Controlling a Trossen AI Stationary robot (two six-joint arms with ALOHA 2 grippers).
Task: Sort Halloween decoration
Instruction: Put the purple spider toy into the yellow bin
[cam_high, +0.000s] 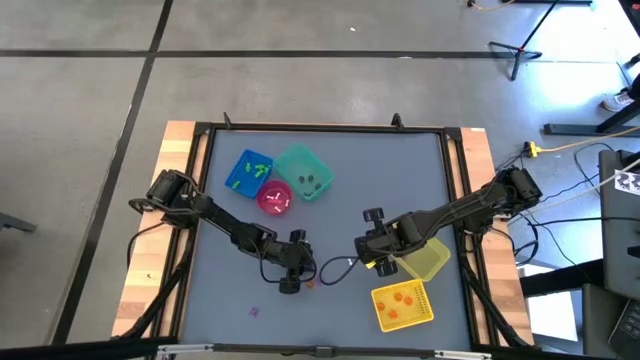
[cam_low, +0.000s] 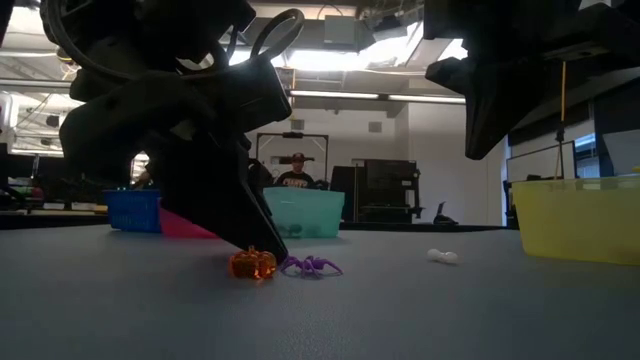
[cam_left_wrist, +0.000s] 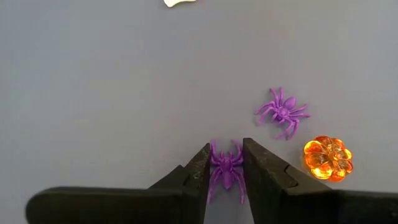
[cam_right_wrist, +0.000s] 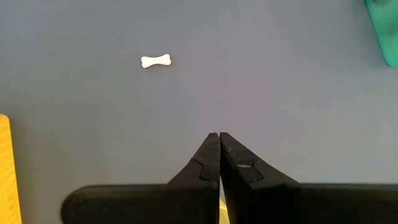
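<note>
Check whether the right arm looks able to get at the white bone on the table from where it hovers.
Probably yes. The white bone lies alone on bare table ahead of the right gripper, nothing between them, though its jaws are shut and would have to open.

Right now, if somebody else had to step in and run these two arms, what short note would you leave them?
Left gripper: down at the table's front centre, fingers either side of a small purple plastic spider; I can't tell if it is gripped yet.
Right gripper: shut, empty, hovering near the empty yellow plastic bin.
Loose on the table: a second purple spider, an orange translucent pumpkin, a white plastic bone.
Done: trinkets already lie in several bins.
Left: sort these loose pieces.
</note>
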